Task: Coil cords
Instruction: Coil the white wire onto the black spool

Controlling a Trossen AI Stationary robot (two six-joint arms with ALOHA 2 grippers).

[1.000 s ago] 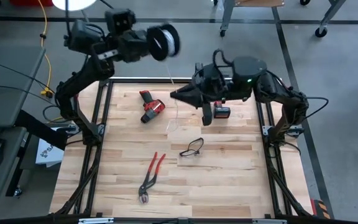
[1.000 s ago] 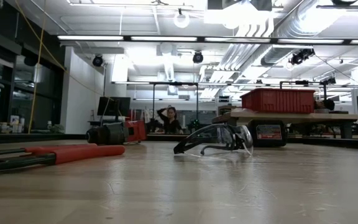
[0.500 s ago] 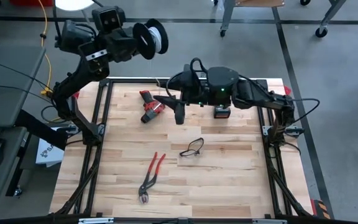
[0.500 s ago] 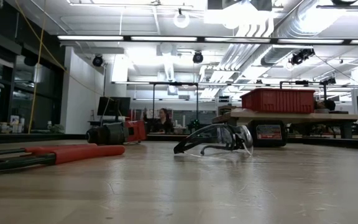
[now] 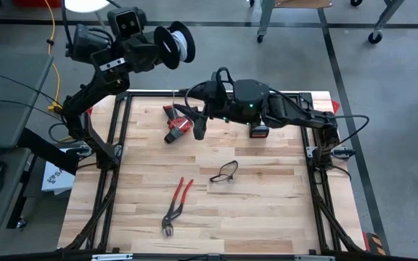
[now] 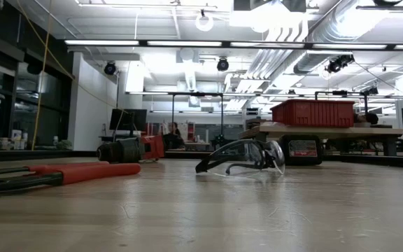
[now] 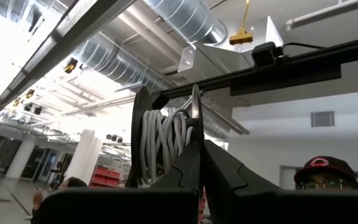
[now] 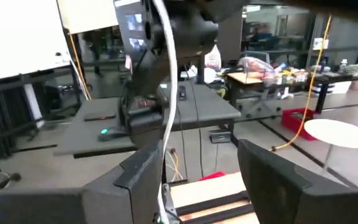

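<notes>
Wooden table (image 5: 267,210), pliers (image 5: 175,205), safety glasses (image 5: 225,172)

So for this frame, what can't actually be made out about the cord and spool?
- Cord below the right gripper: cut off by the right wrist view's bottom edge, too thin in the high view.
- Low view: spool and both grippers are above the frame.
- Left gripper: hides part of the spool in the left wrist view.

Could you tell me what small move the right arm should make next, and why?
Probably close the right pincer on the white cord. Its fingers stand open with the cord hanging loose beside one of them, while the left pincer, raised beyond the table's far edge, is shut on the spool, which already carries several turns.
</notes>
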